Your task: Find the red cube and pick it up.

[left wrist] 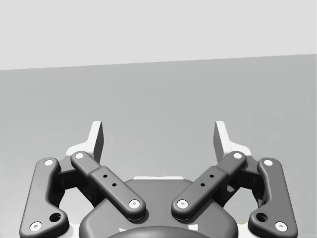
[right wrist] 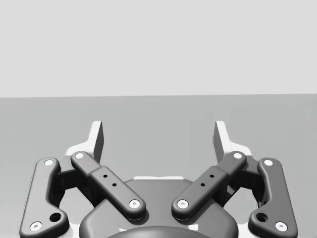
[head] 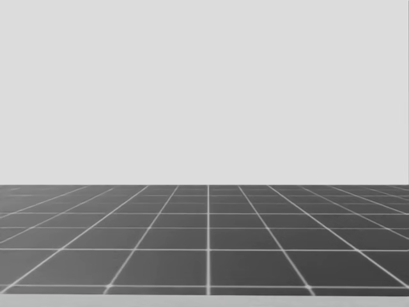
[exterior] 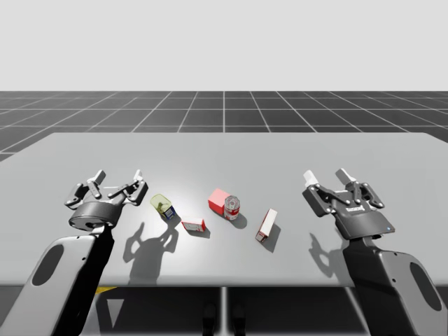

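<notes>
On the table, the can stands just right of the cube.

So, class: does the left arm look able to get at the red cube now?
Probably yes, from above: the left gripper is open and the red cube has a bare top; the red can crowds its right side.

grey table, dark gridded floor
</notes>
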Robot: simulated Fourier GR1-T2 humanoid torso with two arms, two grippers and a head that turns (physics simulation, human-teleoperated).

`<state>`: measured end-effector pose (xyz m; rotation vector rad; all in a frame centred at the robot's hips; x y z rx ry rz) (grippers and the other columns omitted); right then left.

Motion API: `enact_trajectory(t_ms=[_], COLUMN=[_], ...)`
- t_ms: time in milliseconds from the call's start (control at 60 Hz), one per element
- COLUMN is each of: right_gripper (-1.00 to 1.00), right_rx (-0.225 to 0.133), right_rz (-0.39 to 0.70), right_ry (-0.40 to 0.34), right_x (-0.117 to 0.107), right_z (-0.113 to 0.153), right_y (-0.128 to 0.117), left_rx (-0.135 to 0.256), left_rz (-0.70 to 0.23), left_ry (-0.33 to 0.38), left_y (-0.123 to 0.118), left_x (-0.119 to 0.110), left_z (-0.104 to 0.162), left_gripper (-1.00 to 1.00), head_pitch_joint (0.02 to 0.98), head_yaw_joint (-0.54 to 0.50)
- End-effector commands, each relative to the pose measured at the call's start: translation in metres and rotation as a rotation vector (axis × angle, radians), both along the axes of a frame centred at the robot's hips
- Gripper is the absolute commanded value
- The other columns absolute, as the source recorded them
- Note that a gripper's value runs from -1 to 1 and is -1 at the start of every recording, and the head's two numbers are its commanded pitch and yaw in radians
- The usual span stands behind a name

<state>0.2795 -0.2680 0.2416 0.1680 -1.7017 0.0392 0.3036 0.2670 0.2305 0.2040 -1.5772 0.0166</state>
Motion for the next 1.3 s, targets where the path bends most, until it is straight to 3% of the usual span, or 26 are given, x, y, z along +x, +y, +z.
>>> enact_trajectory(t_ms=[17, 283, 817, 1067, 1300], right_gripper=[-1.00, -1.00, -1.00, -1.00, -1.00], right_rx=[-0.014, -0.008, -0.014, -0.015, -0.012], right_rz=[-0.059, -0.058, -0.042, -0.036, -0.036], right_ry=[-0.004, 0.003, 0.005, 0.008, 0.009], right_x=[-0.0023, 0.0011, 0.0020, 0.0025, 0.0026], right_z=[-0.0001, 0.0014, -0.0001, -0.0005, 0.0002], right_y=[-0.0006, -0.0033, -0.0038, -0.0033, -0.0025], left_rx=[0.004, 0.004, 0.014, 0.014, -0.017], left_rz=[0.003, 0.003, 0.005, 0.004, -0.019], left_ry=[0.003, 0.005, 0.010, 0.011, 0.017], left_y=[-0.0001, -0.0007, 0.0008, 0.0011, -0.0014], left_x=[0.0003, 0.0000, 0.0006, 0.0015, 0.0014], left_z=[-0.0003, 0.0003, 0.0001, -0.0004, 0.0018], left_gripper=[-1.00, -1.00, -1.00, -1.00, -1.00], head_pitch_joint=[0.037, 0.090, 0.595, 0.757, 0.788], head_yaw_joint=[0.01, 0.00, 0.00, 0.03, 0.04])
